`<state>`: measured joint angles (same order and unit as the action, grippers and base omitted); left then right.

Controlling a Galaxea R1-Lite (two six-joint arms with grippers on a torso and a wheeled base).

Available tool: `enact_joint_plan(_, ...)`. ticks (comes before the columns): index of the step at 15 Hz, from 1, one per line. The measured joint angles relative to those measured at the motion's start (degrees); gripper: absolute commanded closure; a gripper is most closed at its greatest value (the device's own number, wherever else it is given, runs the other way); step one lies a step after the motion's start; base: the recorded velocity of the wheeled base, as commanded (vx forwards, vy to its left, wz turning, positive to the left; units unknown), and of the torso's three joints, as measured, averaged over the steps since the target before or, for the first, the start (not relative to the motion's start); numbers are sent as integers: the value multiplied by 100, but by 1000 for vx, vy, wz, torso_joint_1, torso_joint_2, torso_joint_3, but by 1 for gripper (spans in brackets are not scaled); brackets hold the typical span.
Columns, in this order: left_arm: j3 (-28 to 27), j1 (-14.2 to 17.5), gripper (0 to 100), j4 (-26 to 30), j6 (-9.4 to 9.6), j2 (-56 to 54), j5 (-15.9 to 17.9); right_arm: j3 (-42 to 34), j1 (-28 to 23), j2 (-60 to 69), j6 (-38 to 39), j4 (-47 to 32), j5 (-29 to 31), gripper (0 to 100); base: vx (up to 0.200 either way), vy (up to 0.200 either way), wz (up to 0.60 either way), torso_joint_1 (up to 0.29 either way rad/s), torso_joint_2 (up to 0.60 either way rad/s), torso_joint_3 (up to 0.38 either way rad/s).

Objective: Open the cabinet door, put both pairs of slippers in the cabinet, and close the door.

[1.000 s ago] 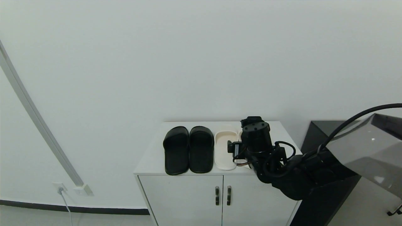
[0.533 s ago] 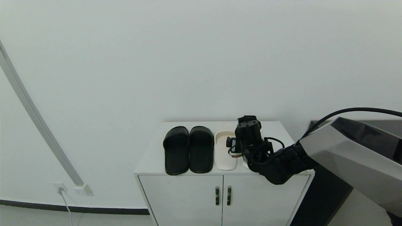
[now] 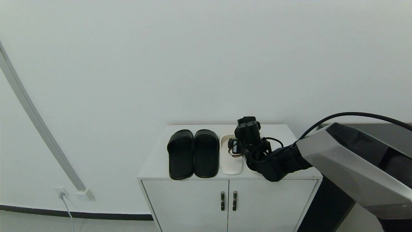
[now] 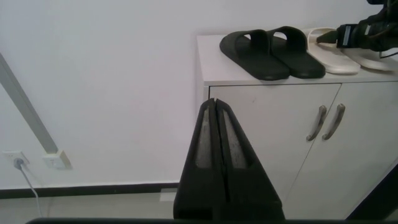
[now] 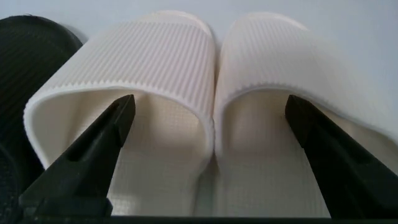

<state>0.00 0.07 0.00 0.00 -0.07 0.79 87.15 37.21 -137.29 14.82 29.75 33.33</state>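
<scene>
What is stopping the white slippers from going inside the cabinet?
The cabinet doors are both shut, just below the white slippers. Nothing stands between the open right gripper and them.

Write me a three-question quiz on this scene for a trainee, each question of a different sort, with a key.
1. True or false: both cabinet doors are shut, and the black slippers lie on top of the cabinet.
2. Which pair lies between the open fingers of the right gripper? A) the black slippers B) the white slippers C) neither pair
3. Fill in the gap: the left gripper, held out in front of the cabinet away from both pairs, is ____ (open or shut).

Key: 1 true; 2 B; 3 shut.
</scene>
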Motion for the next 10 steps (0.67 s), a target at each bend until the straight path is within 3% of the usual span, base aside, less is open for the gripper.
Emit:
enact_joint_plan(1,0,0,100,0,0,0,0,99,-20,-89,-13,0,13,100,0,0,0,0,0,0)
enact_joint_plan(10,-2,0,100,0,-27,0,-4,89,-63,-122,-108,26,102,100,0,0,0,0,0,0)
